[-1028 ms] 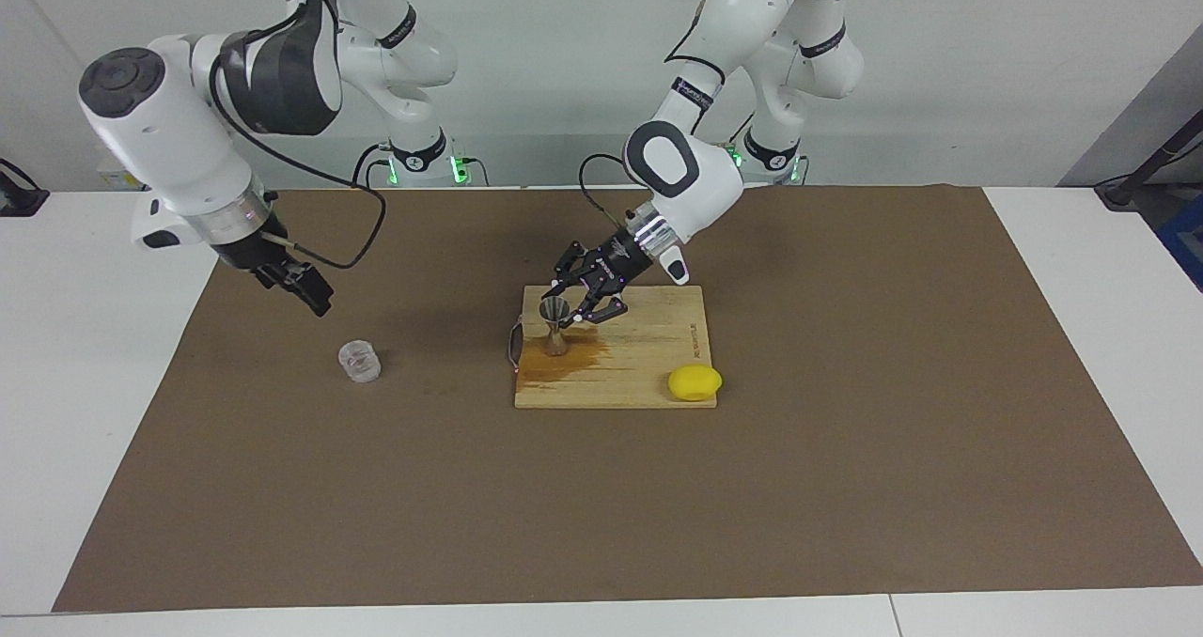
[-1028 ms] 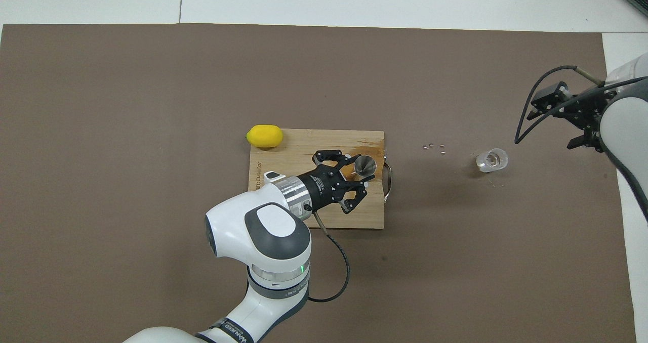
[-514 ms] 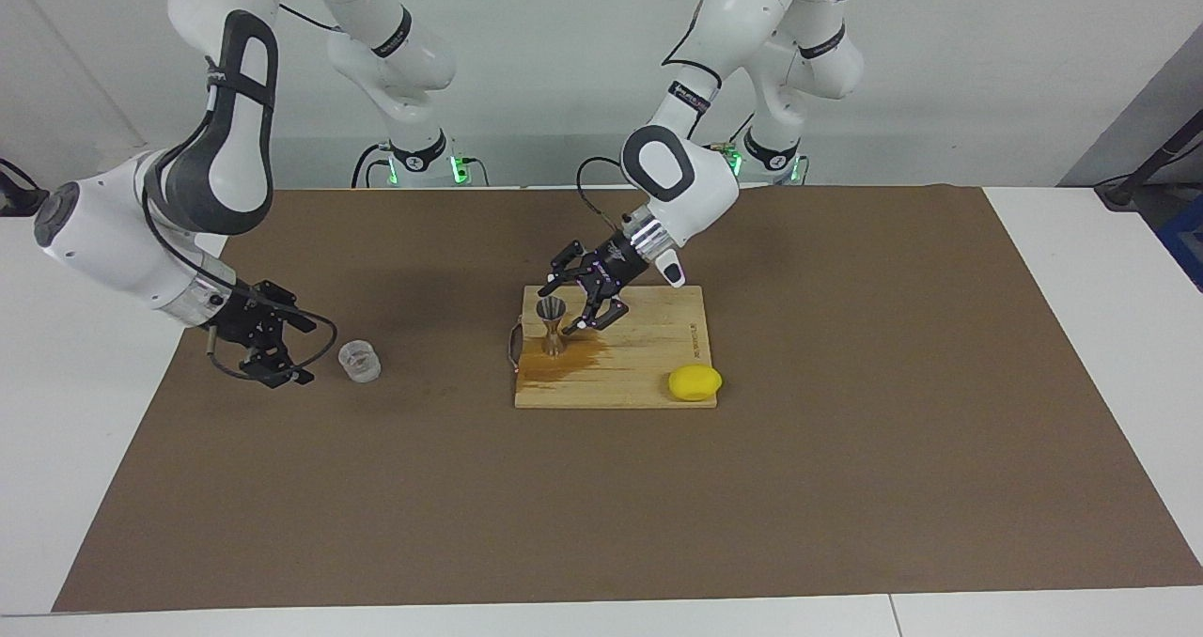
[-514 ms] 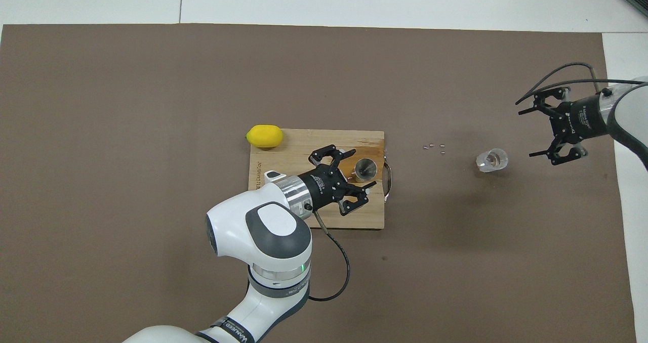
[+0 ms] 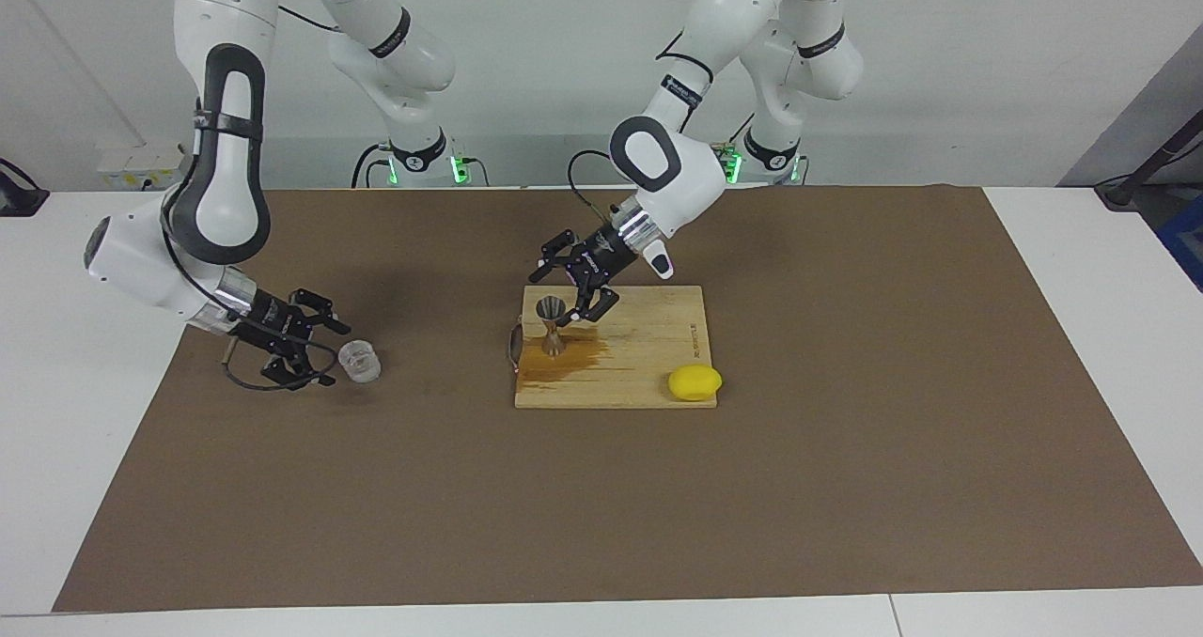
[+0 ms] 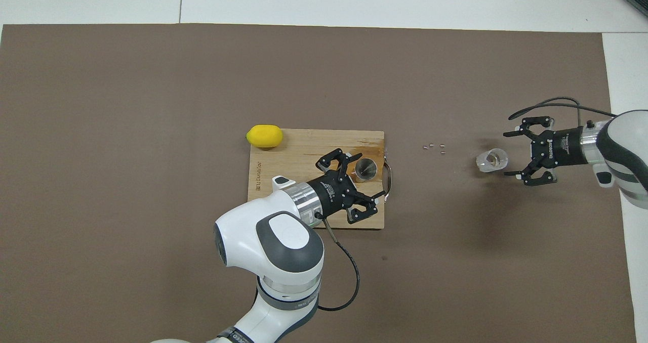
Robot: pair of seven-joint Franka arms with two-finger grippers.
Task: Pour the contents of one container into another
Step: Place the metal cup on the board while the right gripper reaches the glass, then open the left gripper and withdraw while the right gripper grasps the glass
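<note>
The small clear cup [image 5: 358,360] [image 6: 491,160] stands upright on the brown mat toward the right arm's end. My right gripper [image 5: 335,354] [image 6: 507,154] is low and open, tilted steeply down beside the cup. Its fingertips are just short of the cup and do not touch it. The steel hourglass jigger [image 5: 552,327] [image 6: 365,168] stands upright on the wooden cutting board [image 5: 648,350] [image 6: 304,153]. My left gripper [image 5: 557,296] [image 6: 366,177] is open and tilted down. It hovers at the jigger's rim, holding nothing.
A yellow lemon [image 5: 695,382] [image 6: 264,135] lies at the board's corner toward the left arm's end. A dark wet stain [image 5: 569,360] spreads around the jigger's foot. The board's metal handle [image 6: 389,173] faces the cup. Several tiny bits [image 6: 434,147] lie between board and cup.
My right arm swung down from high over the mat's edge and moved in beside the cup, fingers open. My left gripper opened wider and let go of the jigger.
</note>
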